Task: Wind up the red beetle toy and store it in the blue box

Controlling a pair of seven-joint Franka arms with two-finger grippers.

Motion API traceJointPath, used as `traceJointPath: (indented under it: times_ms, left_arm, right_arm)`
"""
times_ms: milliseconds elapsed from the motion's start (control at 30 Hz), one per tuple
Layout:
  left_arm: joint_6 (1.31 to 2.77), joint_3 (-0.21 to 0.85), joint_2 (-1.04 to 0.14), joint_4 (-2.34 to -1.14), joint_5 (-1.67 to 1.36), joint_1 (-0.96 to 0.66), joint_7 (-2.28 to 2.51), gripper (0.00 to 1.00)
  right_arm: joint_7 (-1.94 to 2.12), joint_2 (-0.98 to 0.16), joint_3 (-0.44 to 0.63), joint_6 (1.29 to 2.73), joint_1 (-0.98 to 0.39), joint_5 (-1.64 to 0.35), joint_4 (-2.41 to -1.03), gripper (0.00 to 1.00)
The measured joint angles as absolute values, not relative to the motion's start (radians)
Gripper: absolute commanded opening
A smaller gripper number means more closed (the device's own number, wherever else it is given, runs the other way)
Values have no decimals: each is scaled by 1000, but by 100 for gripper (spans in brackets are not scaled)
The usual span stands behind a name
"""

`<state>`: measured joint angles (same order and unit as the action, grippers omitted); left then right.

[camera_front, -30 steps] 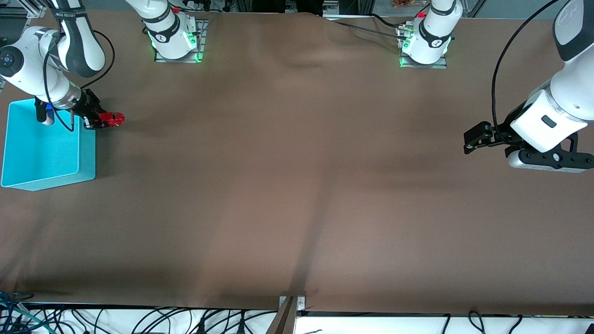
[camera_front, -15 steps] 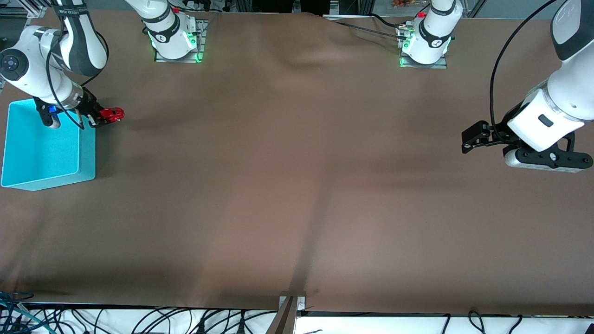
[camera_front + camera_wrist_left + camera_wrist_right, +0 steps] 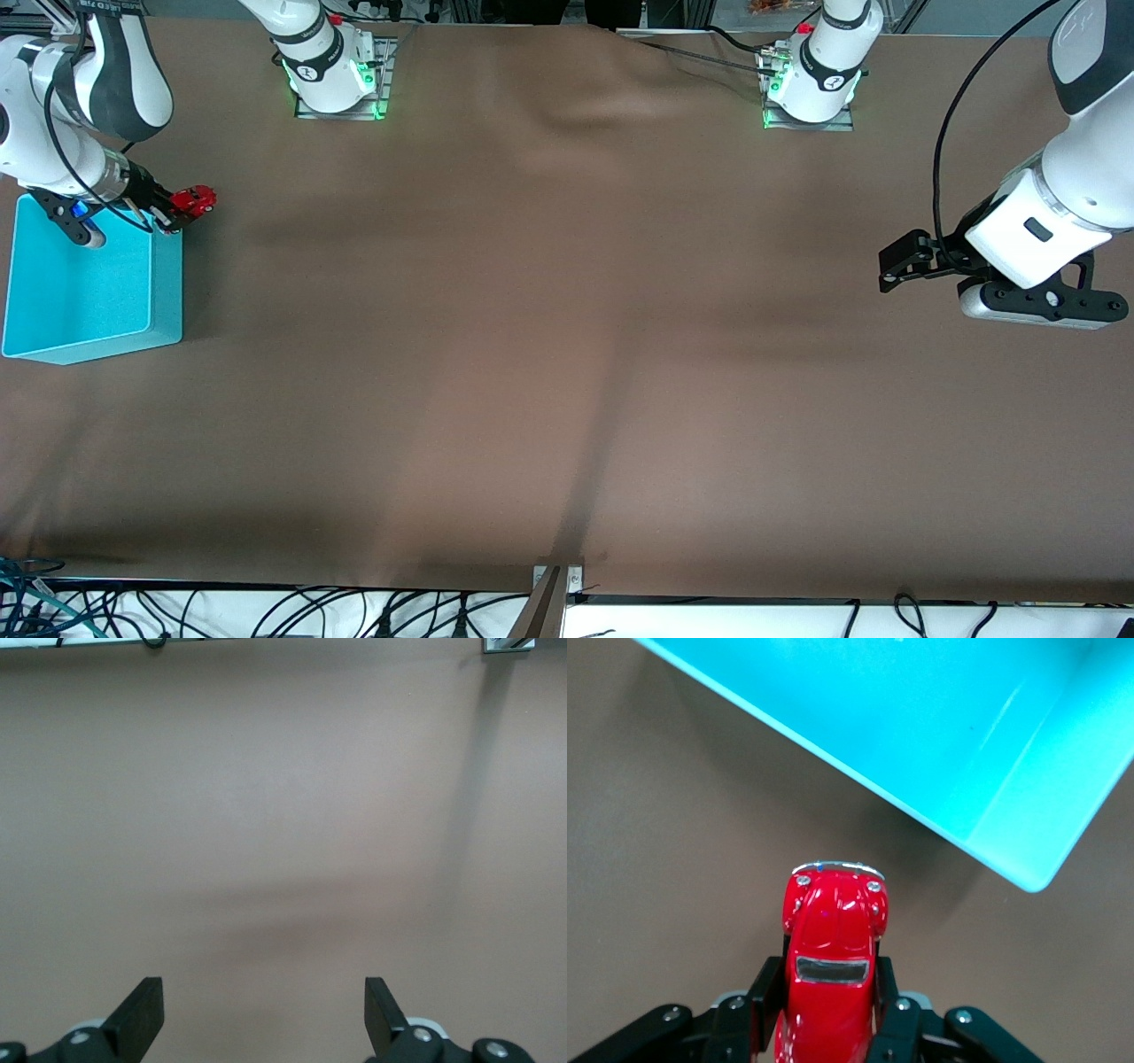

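The right pincer (image 3: 177, 213) is gripping the red beetle toy (image 3: 193, 199) tightly, just beside the blue box (image 3: 165, 292). The left pincer (image 3: 897, 266) is waiting wide open and empty over the tabletop (image 3: 567, 354).

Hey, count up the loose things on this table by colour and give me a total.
Red: 1, the red beetle toy, held in the right tool beside the box.
Cyan: 1, the blue box, at the right arm's end.
Total: 2
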<state>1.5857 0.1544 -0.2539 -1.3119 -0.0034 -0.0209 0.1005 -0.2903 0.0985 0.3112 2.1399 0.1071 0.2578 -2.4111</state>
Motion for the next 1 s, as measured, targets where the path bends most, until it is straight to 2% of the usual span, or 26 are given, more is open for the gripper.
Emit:
traceJointPath:
  times_ms: [567, 1000]
  left_arm:
    - [1586, 154, -254, -1312, -3, -21, 100, 100]
    - [1586, 154, -254, -1312, -3, -21, 100, 100]
  right_arm:
    - [76, 87, 446, 2138, 117, 284, -2355, 0]
    - [264, -13, 463, 2201, 158, 284, -2301, 0]
